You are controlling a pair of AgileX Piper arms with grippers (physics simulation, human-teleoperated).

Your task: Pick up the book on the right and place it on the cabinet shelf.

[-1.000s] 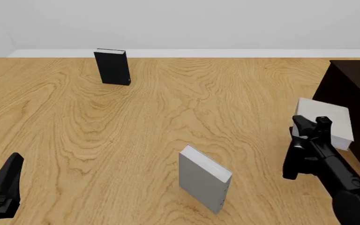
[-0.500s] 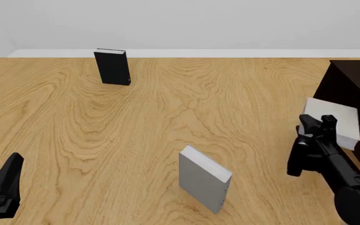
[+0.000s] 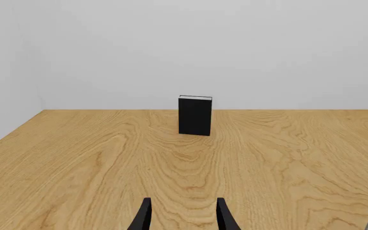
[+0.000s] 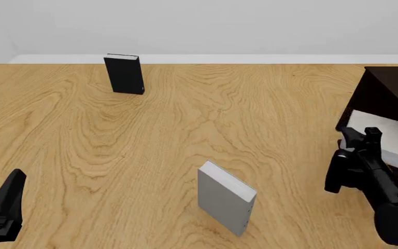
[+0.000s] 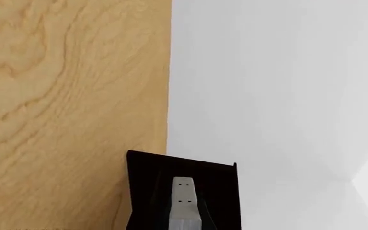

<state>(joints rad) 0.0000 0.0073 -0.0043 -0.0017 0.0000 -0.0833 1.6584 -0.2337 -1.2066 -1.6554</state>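
At 3 o'clock, the right gripper fingers grasp the book against the cabinet shelf; left gripper fingers are released.

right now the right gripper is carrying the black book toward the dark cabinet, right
Not quite: the right gripper carries the thin light grey-white book toward the dark cabinet, not the black one. The front view shows the black book standing upright at the table's far left, untouched.
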